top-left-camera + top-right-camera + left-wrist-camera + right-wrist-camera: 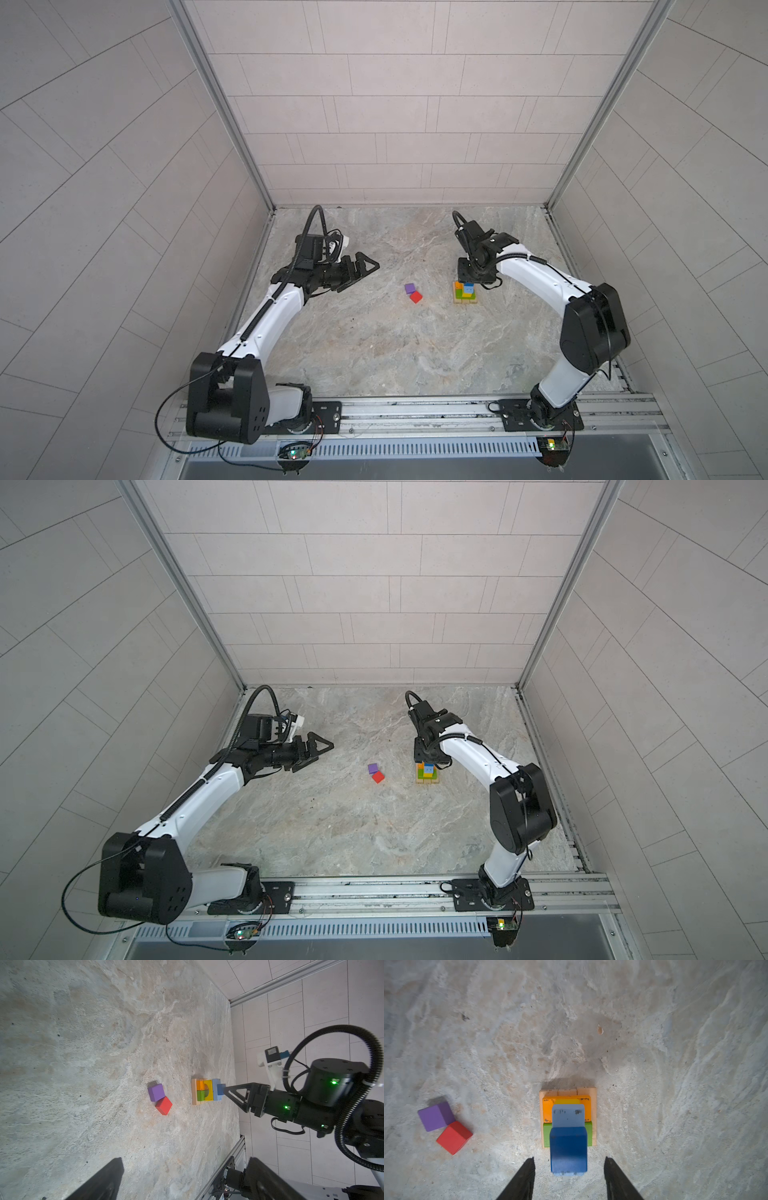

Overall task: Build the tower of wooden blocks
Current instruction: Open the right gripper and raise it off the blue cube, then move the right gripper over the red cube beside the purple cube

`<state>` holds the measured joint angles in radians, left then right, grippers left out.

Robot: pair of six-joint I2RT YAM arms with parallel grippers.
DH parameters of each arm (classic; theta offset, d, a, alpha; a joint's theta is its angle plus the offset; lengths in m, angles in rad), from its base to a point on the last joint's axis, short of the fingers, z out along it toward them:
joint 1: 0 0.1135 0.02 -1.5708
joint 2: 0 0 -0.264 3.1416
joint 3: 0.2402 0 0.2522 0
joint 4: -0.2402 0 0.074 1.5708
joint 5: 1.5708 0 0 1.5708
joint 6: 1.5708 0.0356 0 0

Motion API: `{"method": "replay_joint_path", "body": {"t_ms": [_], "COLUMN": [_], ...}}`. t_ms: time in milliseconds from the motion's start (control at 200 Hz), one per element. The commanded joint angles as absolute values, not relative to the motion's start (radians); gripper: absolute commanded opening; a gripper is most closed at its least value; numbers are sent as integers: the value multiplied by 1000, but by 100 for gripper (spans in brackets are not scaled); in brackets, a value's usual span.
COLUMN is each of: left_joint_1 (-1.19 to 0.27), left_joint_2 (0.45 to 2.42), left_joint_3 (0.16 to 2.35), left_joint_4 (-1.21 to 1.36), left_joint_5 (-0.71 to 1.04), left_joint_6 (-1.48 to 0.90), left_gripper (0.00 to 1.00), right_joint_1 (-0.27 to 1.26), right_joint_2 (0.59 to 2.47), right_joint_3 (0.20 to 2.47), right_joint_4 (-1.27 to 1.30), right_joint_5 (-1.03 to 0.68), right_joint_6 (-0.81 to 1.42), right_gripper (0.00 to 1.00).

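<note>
The marble tabletop (374, 353) is reached over by both arms. The left gripper (362, 272) is held off to the left, its jaws spread wide with nothing between them. The right gripper (569, 1159) is poised over the tower (465, 293), right of centre, its fingers parted and clear of the blue cube (568, 1151) seated on top. The purple cube (410, 288) and red cube (415, 297) are seen touching each other on the tabletop, left of the tower.

No text, label, brand, number or sign can be read anywhere.
</note>
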<state>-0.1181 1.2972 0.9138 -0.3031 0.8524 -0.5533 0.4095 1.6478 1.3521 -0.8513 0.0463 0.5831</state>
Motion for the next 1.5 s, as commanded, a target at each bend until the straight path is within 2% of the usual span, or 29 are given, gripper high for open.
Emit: {"method": "replay_joint_path", "body": {"t_ms": [0,270,565,846,1016,1196,1491], "left_joint_1": [-112,-112,-111,-110,-109,-109,-110], "left_joint_2": [1284,1279,1274,1278,1278,1280,1279], "left_joint_3": [911,914,913,914,914,915,915], "left_joint_4": [-302,-305,-308,-308,-309,-310,-311], "left_joint_5": [860,862,856,858,855,856,855], "left_joint_6": [-548,-546,-543,-545,-542,-541,-540], "left_gripper": [100,100,100,100,100,100,100], "right_joint_1": [427,513,642,684,683,692,694], "right_joint_2": [1551,1505,1590,1722,1822,1945,2050], "right_joint_3": [1350,1362,1401,1451,1486,1540,1549], "right_joint_4": [-839,-789,-747,-745,-734,-735,-696], "right_joint_5": [60,-2,-88,-80,-72,-83,-93], "right_joint_6": [531,416,285,222,216,173,152], "right_gripper": [55,55,55,73,69,58,54]}}
